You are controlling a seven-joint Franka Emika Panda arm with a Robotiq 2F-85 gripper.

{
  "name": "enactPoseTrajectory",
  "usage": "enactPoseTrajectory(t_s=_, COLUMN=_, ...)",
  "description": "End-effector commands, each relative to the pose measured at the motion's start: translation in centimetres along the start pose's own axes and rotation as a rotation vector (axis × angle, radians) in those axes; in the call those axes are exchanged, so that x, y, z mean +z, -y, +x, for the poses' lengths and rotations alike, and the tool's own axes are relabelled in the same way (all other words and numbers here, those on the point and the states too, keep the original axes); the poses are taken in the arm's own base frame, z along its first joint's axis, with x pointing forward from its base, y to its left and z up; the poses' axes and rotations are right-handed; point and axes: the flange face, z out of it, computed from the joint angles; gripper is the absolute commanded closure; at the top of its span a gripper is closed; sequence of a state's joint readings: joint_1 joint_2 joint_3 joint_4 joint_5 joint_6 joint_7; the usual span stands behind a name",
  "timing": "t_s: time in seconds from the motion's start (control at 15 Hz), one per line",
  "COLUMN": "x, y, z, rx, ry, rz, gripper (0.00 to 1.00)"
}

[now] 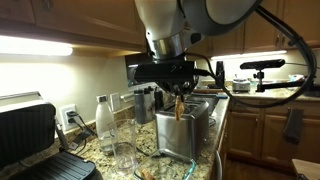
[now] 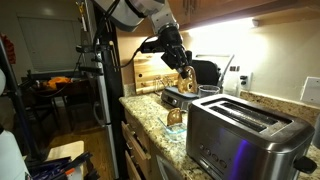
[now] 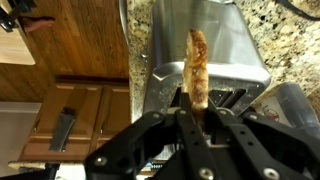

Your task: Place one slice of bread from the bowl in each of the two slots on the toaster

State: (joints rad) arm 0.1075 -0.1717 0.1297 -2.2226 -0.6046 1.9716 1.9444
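My gripper [image 1: 179, 100] is shut on a slice of bread [image 3: 197, 65], held on edge and hanging above the steel toaster [image 1: 187, 130]. In the wrist view the bread points toward the toaster [image 3: 215, 50], whose slots are partly hidden behind my fingers [image 3: 197, 122]. In an exterior view the gripper [image 2: 186, 74] holds the bread [image 2: 187, 75] near the toaster [image 2: 181, 98]. I can make out the bowl in both exterior views.
The steel toaster [image 2: 245, 132] stands in the foreground of an exterior view. A clear bottle [image 1: 104, 124] and a glass [image 1: 124, 147] stand on the granite counter [image 1: 150, 160]. A black grill [image 1: 28, 135] is at one end. Wooden cabinets [image 3: 75, 110] lie below.
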Motion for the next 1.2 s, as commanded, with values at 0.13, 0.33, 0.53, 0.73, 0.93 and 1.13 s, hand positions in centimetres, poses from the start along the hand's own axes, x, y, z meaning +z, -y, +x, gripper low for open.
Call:
enactPoseTrajectory(t_s=0.13, x=-0.8, y=-0.1, z=4.2, rx=0.034, ry=-0.085, rz=-0.030, gripper=0.92)
enactPoseTrajectory(t_s=0.33, x=-0.1, y=-0.4, z=5.9, rx=0.049, ry=-0.114, rz=-0.057, gripper=0.92)
enactPoseTrajectory(t_s=0.53, x=1.2, y=-0.7, z=7.4, rx=0.060, ry=-0.137, rz=-0.076, gripper=0.92)
enactPoseTrajectory(t_s=0.73, x=2.4, y=-0.8, z=8.5, rx=0.067, ry=-0.145, rz=-0.089, gripper=0.92)
enactPoseTrajectory(t_s=0.93, x=3.8, y=-0.8, z=9.2, rx=0.071, ry=-0.147, rz=-0.102, gripper=0.92)
enactPoseTrajectory(t_s=1.13, x=5.2, y=-0.7, z=9.2, rx=0.074, ry=-0.139, rz=-0.114, gripper=0.92)
